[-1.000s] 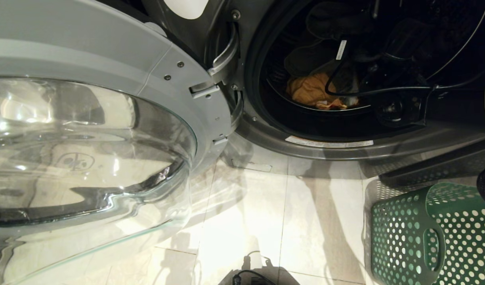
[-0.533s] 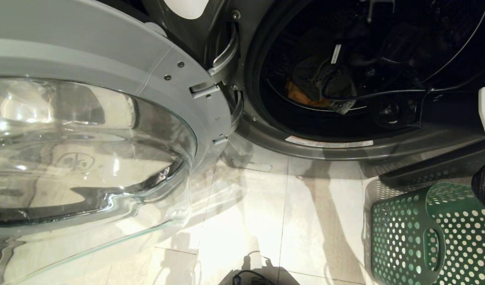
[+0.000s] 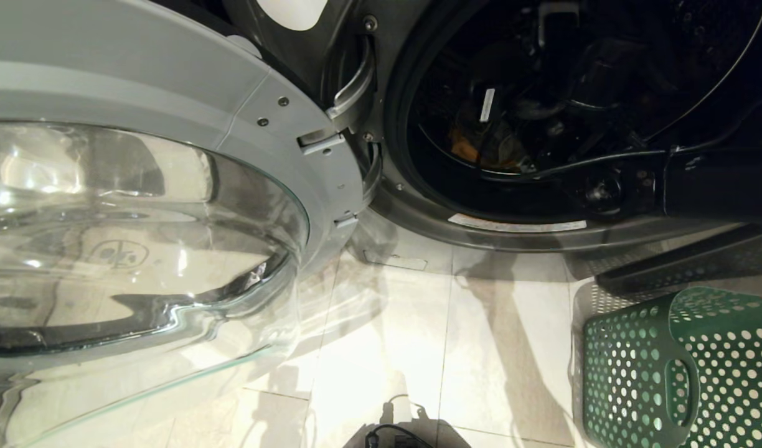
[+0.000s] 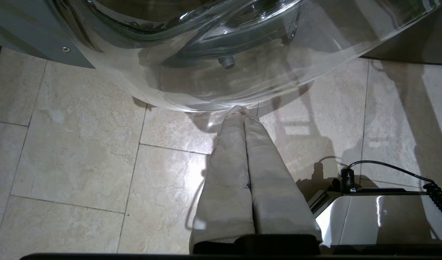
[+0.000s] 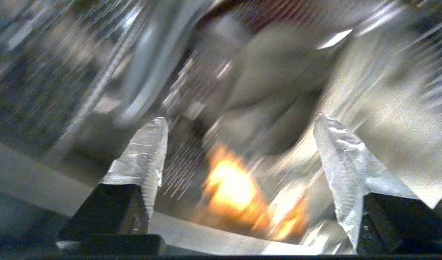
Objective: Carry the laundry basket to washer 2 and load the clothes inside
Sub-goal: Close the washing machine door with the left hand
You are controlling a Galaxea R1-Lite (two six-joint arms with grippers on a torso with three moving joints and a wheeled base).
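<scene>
The dark grey washer (image 3: 418, 205) has its glass door (image 3: 138, 236) swung open to the left; its number does not show. My right arm (image 3: 717, 180) reaches from the right into the dark drum. In the right wrist view my right gripper (image 5: 241, 119) is open and empty. Beyond it a grey garment (image 5: 271, 72) lies loose over a yellow garment (image 5: 230, 186). In the head view both show deep in the drum, yellow garment (image 3: 463, 146) and grey garment (image 3: 502, 140). The green laundry basket (image 3: 630, 367) stands on the floor at the lower right. My left gripper (image 4: 241, 110) hangs shut just under the door glass.
The open door fills the left half of the head view and overhangs the tiled floor (image 3: 393, 348). My base's white corner with a black cable (image 4: 387, 213) sits beside the left gripper. A perforated dark panel (image 3: 686, 264) lies behind the basket.
My right gripper has opened and let go of the grey garment, which has dropped onto the yellow one. The right arm has swung left and further into the drum.
</scene>
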